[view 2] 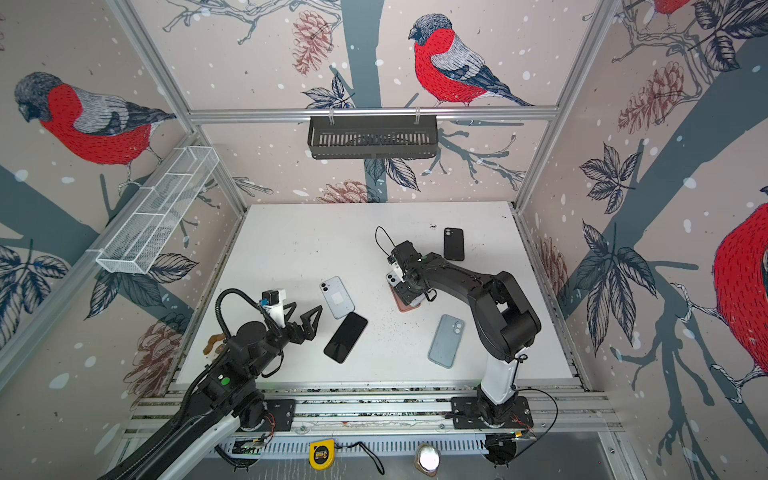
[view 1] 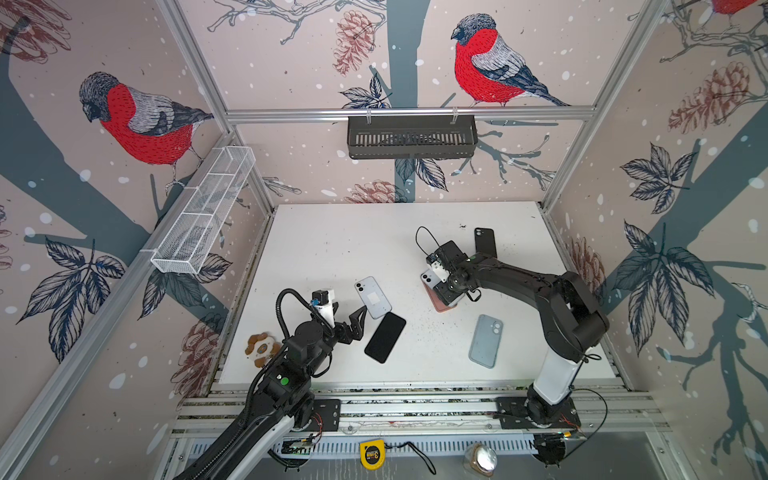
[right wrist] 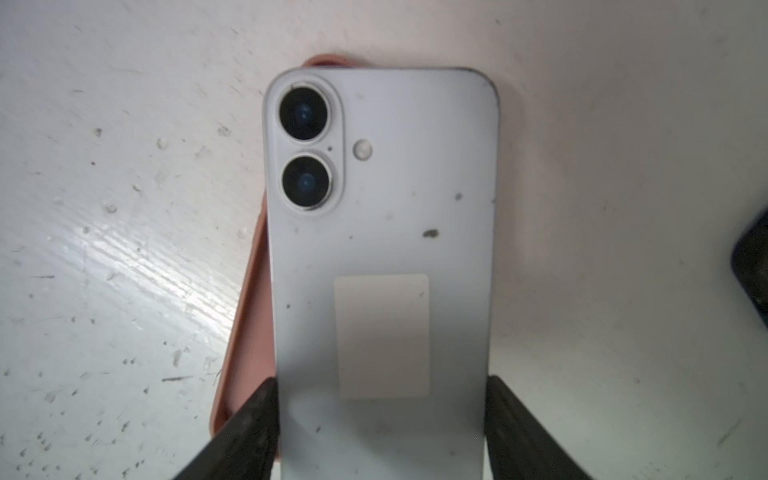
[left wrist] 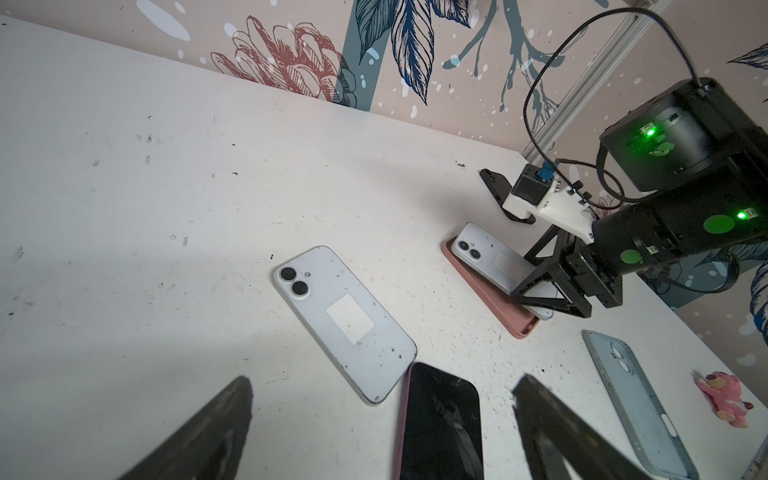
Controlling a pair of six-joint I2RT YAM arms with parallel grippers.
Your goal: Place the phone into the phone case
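White phone (right wrist: 382,249) clamped in the outstretched right pincer (right wrist: 380,384) over the pink case (right wrist: 249,332); left pincer (left wrist: 382,386) wide apart.

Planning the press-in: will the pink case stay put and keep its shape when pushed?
Probably slides: the pink case lies loose on the smooth table. Likely flexes: its thin matte rim looks like soft silicone. The phone, gripped askew over it by the right tool, may tip one edge up.
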